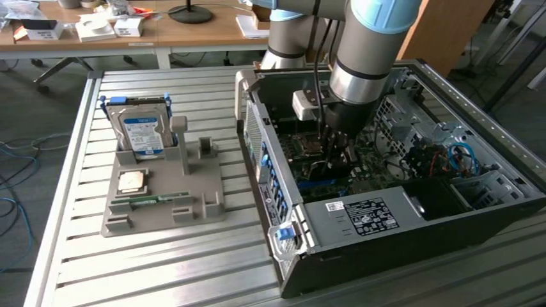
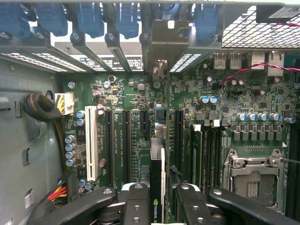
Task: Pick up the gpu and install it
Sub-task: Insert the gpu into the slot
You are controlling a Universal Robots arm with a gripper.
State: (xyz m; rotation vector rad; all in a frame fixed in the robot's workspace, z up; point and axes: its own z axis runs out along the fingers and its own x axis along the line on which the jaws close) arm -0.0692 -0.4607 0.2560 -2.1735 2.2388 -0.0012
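The gpu (image 2: pixel 157 173) is seen edge-on in the wrist view. It is a thin dark card with a small logo near my fingers (image 2: pixel 136 204), and its silver end bracket (image 2: pixel 161 42) sits by the case's rear slot openings. My gripper (image 2: pixel 158 199) is shut on the card from both sides. It holds the card upright over the long black slots (image 2: pixel 126 140) of the green motherboard (image 2: pixel 117 93). In the exterior view my gripper (image 1: pixel 335 153) reaches down inside the open computer case (image 1: pixel 341 224).
On the motherboard are a white slot (image 2: pixel 91 145), the CPU socket (image 2: pixel 253 180) and a sleeved cable bundle (image 2: pixel 40 105). On the exterior view's left, a grey holder (image 1: pixel 162 204) on the slatted table carries a hard drive (image 1: pixel 140 131), a CPU (image 1: pixel 132 182) and a RAM stick (image 1: pixel 158 200).
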